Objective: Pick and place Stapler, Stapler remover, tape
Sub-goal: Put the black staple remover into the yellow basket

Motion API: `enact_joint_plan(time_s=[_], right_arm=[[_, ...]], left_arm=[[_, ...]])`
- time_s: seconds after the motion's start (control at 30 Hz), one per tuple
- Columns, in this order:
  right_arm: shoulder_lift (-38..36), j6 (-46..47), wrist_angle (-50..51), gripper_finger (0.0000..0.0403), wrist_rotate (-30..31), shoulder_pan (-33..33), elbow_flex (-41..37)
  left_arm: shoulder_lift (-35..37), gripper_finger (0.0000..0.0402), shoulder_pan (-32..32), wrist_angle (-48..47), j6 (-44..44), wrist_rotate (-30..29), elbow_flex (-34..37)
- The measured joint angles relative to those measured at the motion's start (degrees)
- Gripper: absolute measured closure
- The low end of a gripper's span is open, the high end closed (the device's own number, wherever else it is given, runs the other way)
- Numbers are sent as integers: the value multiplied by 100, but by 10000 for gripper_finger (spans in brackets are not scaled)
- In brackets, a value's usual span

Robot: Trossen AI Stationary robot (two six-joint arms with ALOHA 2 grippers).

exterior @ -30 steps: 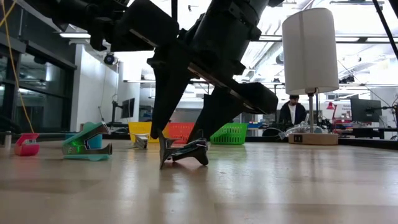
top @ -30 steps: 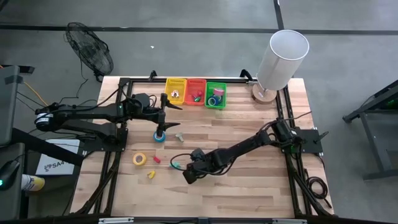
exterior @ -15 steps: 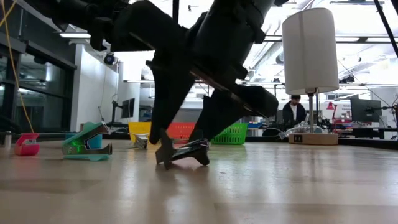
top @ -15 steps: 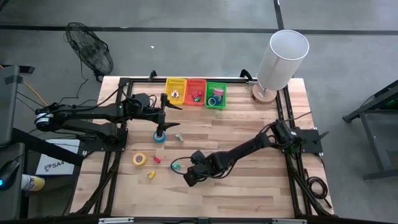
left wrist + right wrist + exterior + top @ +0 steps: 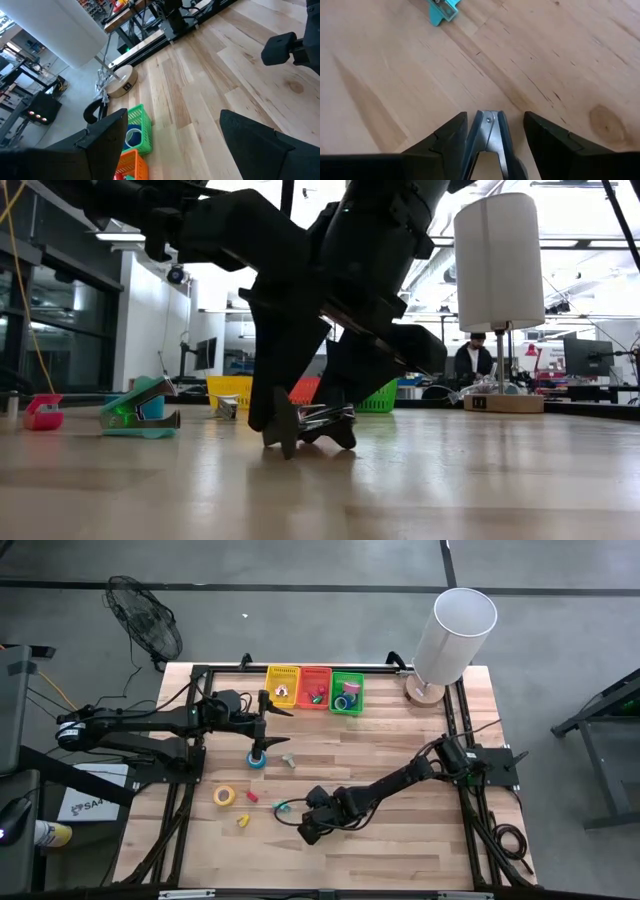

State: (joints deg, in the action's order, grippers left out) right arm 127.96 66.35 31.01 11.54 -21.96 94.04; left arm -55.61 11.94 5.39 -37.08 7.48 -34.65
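Observation:
My right gripper reaches to the table's near middle, closing around a small black and metal staple remover whose chrome nose shows between its fingers. A teal staple remover lies flat on the wood just beyond it, also in the low view. My left gripper hangs open over the left part of the table, and a blue tape roll lies flat below it. A yellow tape roll lies nearer the left edge. More rolls sit in the green basket. My right gripper has the staple remover between its two parted fingers, one on each long side, the fingers lying along it. They come down at a slant from the table's right. The staple remover's underside looks to be still on the table, with its nose pointing ahead of the fingertips.
Yellow, red and green baskets stand in a row at the far edge. A white lamp stands on the far right corner. Small pink and yellow pieces lie near the yellow roll. A person sits in the room beyond.
My right gripper has moved a little toward the table's near edge, and the black staple remover has gone with it along the wood, away from the teal staple remover. My left arm has kept still.

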Motion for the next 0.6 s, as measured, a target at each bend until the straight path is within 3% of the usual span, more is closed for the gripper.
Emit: enact_joint_plan(time_s=[0.2,0.43,0.6], right_arm=[[-103,-73,55,234,50,42,-10],[-583,-6,573,242,737,-64,-7],[-640,380,681,241,1224,-535,-4]], left_arm=[[0,89,1,-7,2,-1,0],[0,89,0,-93,1,-2,0],[0,89,2,-188,-2,-2,0]])
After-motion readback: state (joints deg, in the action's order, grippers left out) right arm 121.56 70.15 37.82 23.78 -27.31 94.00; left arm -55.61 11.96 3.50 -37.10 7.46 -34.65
